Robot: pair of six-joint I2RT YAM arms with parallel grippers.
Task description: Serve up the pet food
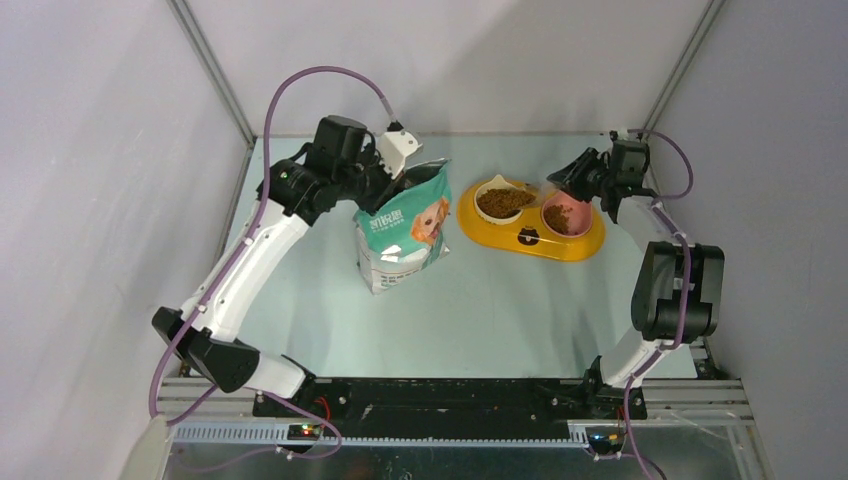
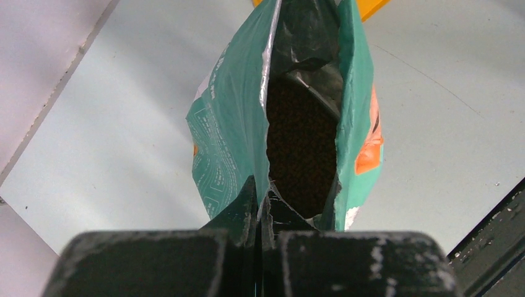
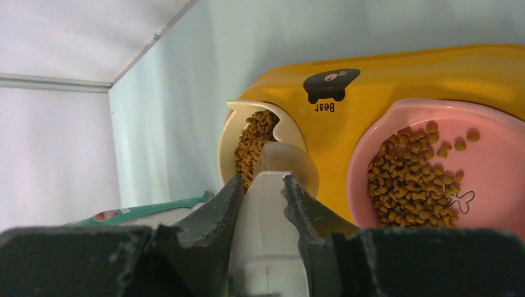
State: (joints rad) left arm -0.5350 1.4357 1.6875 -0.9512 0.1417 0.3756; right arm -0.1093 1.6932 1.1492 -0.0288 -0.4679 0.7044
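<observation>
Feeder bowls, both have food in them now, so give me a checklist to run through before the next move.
1. left fingers clamped on bag rim: ok.
2. bag standing, mouth open: ok.
3. right fingers gripping scoop handle: ok.
4. kibble in cream bowl: ok.
5. kibble in pink bowl: ok.
6. scoop emptied: cannot tell.

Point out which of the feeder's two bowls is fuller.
The cream bowl at the yellow feeder's left end: kibble heaps to its rim, while the pink bowl shows bare bottom.
</observation>
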